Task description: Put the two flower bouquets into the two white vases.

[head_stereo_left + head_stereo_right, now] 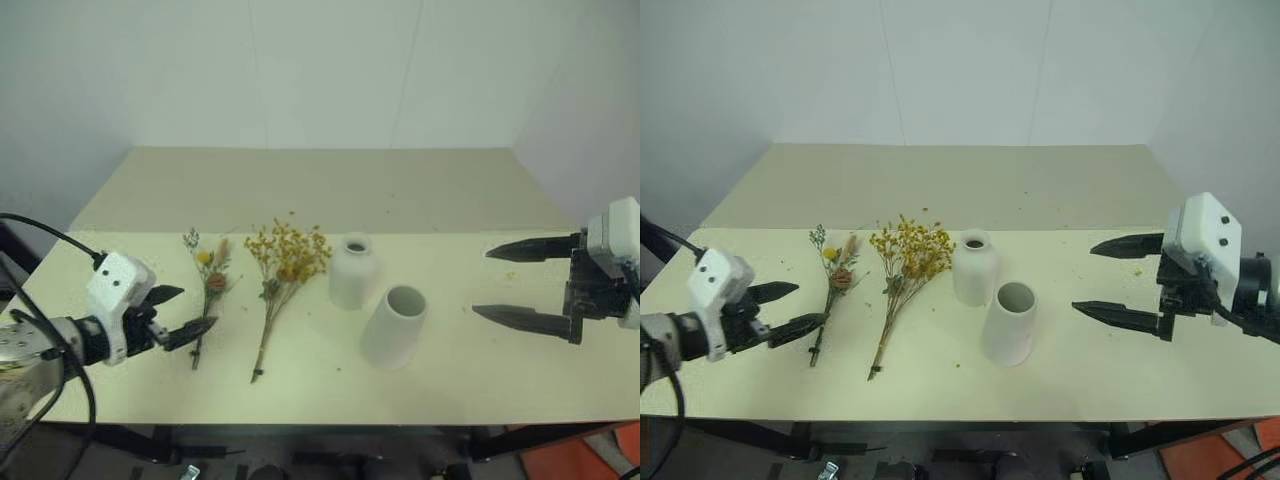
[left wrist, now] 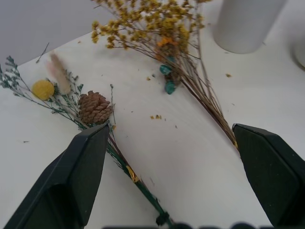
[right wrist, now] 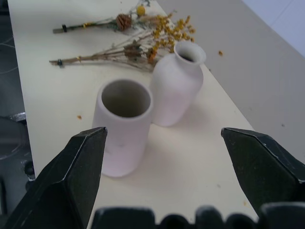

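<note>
Two bouquets lie flat on the table's left half: a thin sprig (image 1: pixel 208 282) with a brown cone (image 2: pixel 94 107) and a yellow bloom, and to its right a bushy yellow spray (image 1: pixel 286 256). Right of them stands a short bottle-shaped white vase (image 1: pixel 352 272), with a taller cone-shaped white vase (image 1: pixel 395 326) just in front. My left gripper (image 1: pixel 196 308) is open at the sprig's stem, one fingertip over it and nothing gripped. At the table's right, my right gripper (image 1: pixel 483 283) is open and empty, pointing at the vases (image 3: pixel 123 121) from a distance.
The cream table (image 1: pixel 330 190) runs back to a white wall. Small yellow crumbs lie scattered around the bouquets and vases. The two vases stand nearly touching.
</note>
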